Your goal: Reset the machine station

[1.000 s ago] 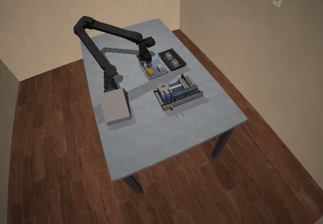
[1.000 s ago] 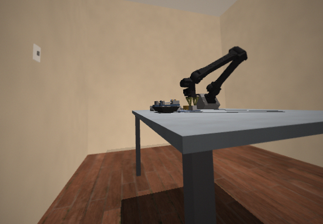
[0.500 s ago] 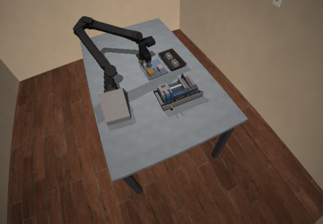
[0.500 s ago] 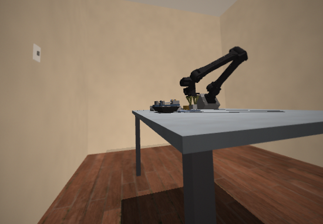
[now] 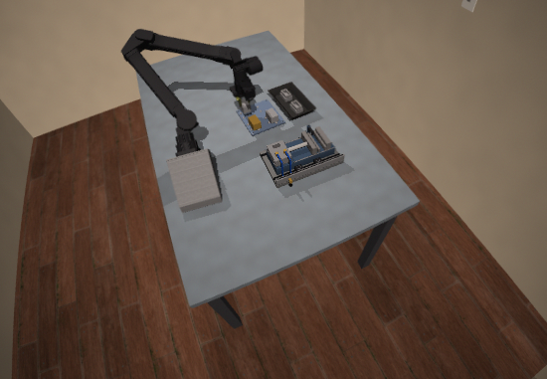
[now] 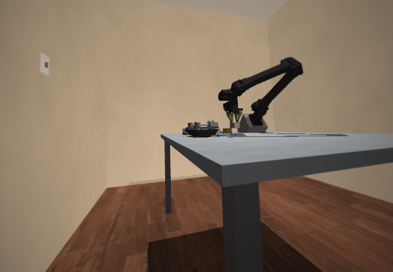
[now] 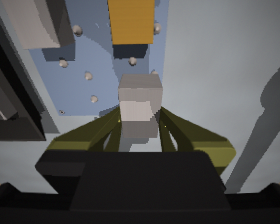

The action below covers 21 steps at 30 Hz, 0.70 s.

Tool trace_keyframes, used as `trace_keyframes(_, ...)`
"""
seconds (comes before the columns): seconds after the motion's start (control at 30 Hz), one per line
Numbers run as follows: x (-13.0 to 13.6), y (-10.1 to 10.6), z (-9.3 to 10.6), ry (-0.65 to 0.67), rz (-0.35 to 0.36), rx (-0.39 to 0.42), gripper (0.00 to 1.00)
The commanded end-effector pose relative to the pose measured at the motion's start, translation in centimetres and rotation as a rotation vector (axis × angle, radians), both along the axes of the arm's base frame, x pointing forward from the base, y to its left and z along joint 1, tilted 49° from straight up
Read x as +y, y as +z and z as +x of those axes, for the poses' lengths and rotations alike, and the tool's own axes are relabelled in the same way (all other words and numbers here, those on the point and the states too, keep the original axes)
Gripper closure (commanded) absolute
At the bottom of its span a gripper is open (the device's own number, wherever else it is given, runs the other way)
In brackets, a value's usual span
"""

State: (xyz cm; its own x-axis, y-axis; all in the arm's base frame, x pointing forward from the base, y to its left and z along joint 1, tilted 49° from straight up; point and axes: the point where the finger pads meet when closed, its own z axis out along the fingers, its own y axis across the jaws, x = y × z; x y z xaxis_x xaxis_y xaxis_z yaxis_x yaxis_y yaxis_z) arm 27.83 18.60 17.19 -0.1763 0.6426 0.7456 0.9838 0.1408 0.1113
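Gripping a plain gray block (image 7: 140, 102), the claw (image 7: 141, 127) points straight down over the far corner of the blue plate (image 5: 262, 127), which is studded with short pins. Its olive fingers are closed against the block's two opposite sides, stopped partway by its width. In the side view the block (image 6: 235, 124) hangs in the claw (image 6: 234, 117) a little above the plate, not touching it. In the wrist view the block sits over the plate's (image 7: 92, 60) edge, where blue meets the gray table (image 7: 215, 60).

A yellow block (image 5: 256, 122) lies flat on the plate just ahead of the claw, and another gray block (image 5: 272, 114) lies flat on the plate beside the yellow one, apart from it. In the wrist view the yellow block (image 7: 131, 21) appears between pins (image 7: 132, 61).

A black tray (image 5: 291, 100) lies next to the plate, on the side away from the arm's base. It holds two gray parts (image 5: 285, 94), each with a darker recess in its top, lying side by side and apart.

The vise (image 5: 302, 154) stands nearer the camera than the plate, well apart from the claw. A pale bar shows between its end blocks; whether that is a blank is too small to tell. Blue hoses run from the end block nearest the arm.

A pale gray box (image 5: 194, 179) sits at the foot of the black arm (image 5: 164, 86).
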Motion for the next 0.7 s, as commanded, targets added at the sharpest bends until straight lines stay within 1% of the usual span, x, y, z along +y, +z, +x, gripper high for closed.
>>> trace_keyframes(0.0,-0.8,2.3,1.5,-0.003,0.013,-0.056,1.00)
trace_keyframes(0.4,-3.0,4.3,1.5,-0.004,0.011,-0.061,1.00)
trace_keyframes(0.67,-4.1,4.9,1.6,-0.004,0.009,-0.052,1.00)
